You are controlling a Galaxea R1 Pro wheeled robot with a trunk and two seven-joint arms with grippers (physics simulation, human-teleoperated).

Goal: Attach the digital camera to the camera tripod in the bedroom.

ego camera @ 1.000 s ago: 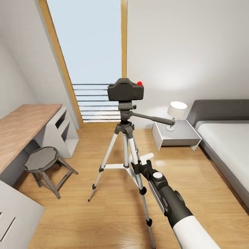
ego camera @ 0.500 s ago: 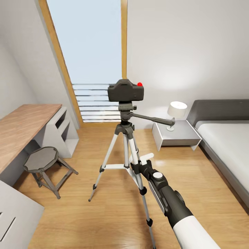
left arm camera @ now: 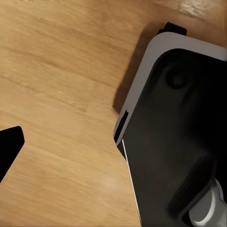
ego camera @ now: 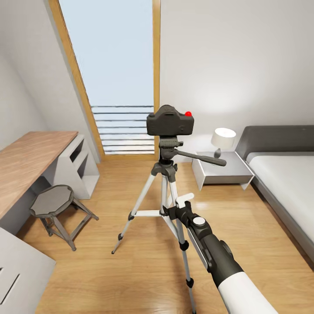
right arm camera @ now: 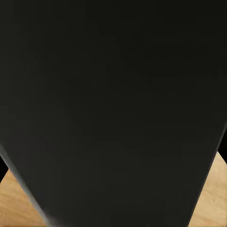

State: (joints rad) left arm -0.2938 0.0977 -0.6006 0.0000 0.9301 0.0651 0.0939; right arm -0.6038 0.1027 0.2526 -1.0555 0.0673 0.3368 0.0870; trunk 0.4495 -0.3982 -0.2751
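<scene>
- Digital camera (ego camera: 170,122) sits on the head of the camera tripod (ego camera: 168,168), upright, red button at its top right corner.
- Tripod stands on the light wood floor (ego camera: 109,279) in front of the tall wood-framed window (ego camera: 113,78); pan handle (ego camera: 203,158) sticks out toward the nightstand (ego camera: 223,171).
- Right arm (ego camera: 209,248) reaches fwd from bottom right, its tip close to the tripod legs below the head; right gripper's grip state: can't tell, fingers hidden.
- Right wrist view: dark surface up close, slivers of wood floor at the corners.
- Left wrist view: floor plus robot's grey-and-black body (left arm camera: 179,127); left gripper state can't tell.
- Desk (ego camera: 26,161) and stool (ego camera: 54,205) at left, bed (ego camera: 288,183) at right, lamp (ego camera: 222,141) on nightstand.
</scene>
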